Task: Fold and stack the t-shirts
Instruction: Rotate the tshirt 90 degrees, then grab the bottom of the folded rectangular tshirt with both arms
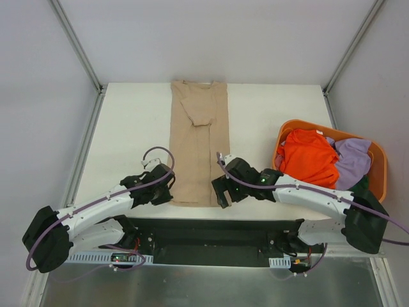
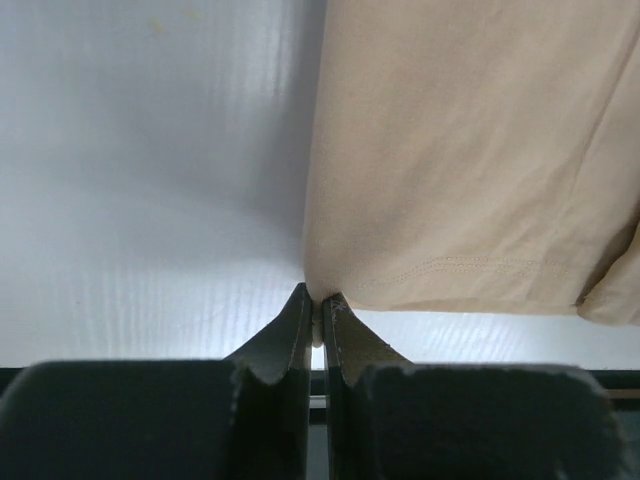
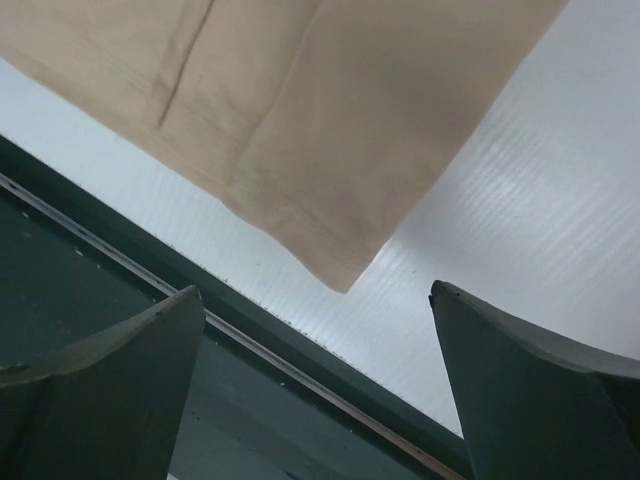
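Note:
The tan t-shirt lies flat in the middle of the white table, folded lengthwise into a long narrow strip with its hem toward the arms. My left gripper is at the strip's near left corner. In the left wrist view it is shut on that corner of the tan cloth. My right gripper is at the near right corner. In the right wrist view it is open, with the tan shirt's corner just ahead of the jaws and untouched.
An orange plastic basket stands at the right edge, holding a bright orange shirt, a lavender one and a dark green one. The table's dark front rail runs right under the grippers.

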Tool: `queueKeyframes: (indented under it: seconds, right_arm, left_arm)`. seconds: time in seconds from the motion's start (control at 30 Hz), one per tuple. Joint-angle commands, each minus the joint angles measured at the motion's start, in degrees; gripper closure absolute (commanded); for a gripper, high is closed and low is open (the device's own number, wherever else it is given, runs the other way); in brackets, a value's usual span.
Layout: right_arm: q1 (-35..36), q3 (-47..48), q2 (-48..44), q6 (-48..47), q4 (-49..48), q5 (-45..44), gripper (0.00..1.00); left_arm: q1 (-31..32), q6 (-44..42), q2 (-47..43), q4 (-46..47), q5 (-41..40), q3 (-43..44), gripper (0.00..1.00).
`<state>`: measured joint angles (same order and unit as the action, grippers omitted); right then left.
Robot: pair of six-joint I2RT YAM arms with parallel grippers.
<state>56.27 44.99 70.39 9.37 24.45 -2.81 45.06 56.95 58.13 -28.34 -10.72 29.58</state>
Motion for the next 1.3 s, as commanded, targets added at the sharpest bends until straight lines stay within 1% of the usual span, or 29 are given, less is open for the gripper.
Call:
queueKeyframes:
  seconds: [0.0, 0.1, 0.2, 0.3, 0.47, 0.57, 0.6, 0.63, 0.7, 0.73, 0.83, 0.87, 0.93, 1.03, 1.17, 1.27]
  right_arm:
    - [4.98, 2.20, 4.74, -1.80, 0.34, -1.76, 0.01]
    - [6.74, 3.43, 8.35, -2.95, 0.69, -0.97, 0.07]
    - [7.19, 3.87, 11.42, -3.56, 0.86, -2.19, 0.14]
    - [7.19, 4.49, 13.80, -4.00, 0.43, -3.17, 0.23]
    - [7.10, 4.76, 17.41, -4.09, 0.16, -2.12, 0.40]
    - [7.19, 4.75, 18.64, -4.00, -0.01, -0.28, 0.56]
    - [7.19, 4.58, 18.73, -3.83, -0.19, 0.25, 0.59]
    - [7.27, 4.58, 18.64, -3.65, -0.02, 0.69, 0.67]
    - [8.06, 4.67, 18.12, -3.04, 0.95, 0.26, 0.73]
    - [8.50, 4.67, 17.68, -3.04, 1.13, 0.26, 0.78]
    - [9.99, 4.40, 15.75, -3.13, 1.92, 2.10, 0.89]
    - [10.69, 4.32, 15.22, -3.13, 2.01, 4.28, 0.90]
    - [12.19, 3.79, 14.08, -2.08, 2.01, 5.96, 0.93]
    - [15.52, 2.65, 12.85, 0.73, 1.92, 9.74, 0.97]
    - [19.74, 4.57, 11.44, 3.46, 5.78, 8.53, 0.98]
    - [20.72, 5.46, 10.03, 3.90, 6.32, 7.56, 0.97]
  left_arm:
    - [0.38, -0.88, -2.05, -6.03, -3.78, -0.84, 1.00]
    - [0.38, -0.79, -1.62, -6.11, -3.69, -0.67, 1.00]
    - [0.38, 0.00, -1.26, -6.12, -3.69, -0.76, 1.00]
    - [0.38, 0.18, -1.00, -6.20, -4.13, -0.76, 1.00]
    - [0.38, 0.71, -1.09, -6.20, -3.61, -0.49, 1.00]
    - [0.29, 0.71, -1.26, -6.55, -3.43, -0.40, 1.00]
    - [0.29, 0.79, -1.70, -6.90, -3.43, -0.40, 1.00]
    - [0.38, 0.88, -1.96, -7.34, -3.43, -0.40, 1.00]
    - [0.38, 1.41, -2.84, -8.92, -3.26, 0.12, 1.00]
    - [0.29, 1.76, -3.11, -10.23, -3.17, 0.47, 1.00]
    - [0.29, 3.86, -4.07, -16.03, -2.64, 1.70, 1.00]
    - [0.38, 4.48, -4.86, -17.79, -1.86, 1.79, 1.00]
    - [0.64, 4.66, -7.31, -19.82, 1.04, 1.10, 1.00]
    - [1.26, 5.37, -13.11, -21.67, 5.52, -1.10, 1.00]
    - [2.05, 6.33, -22.77, -22.20, 10.45, -3.04, 1.00]
    - [2.14, 5.72, -28.67, -22.02, 9.32, -2.78, 1.00]
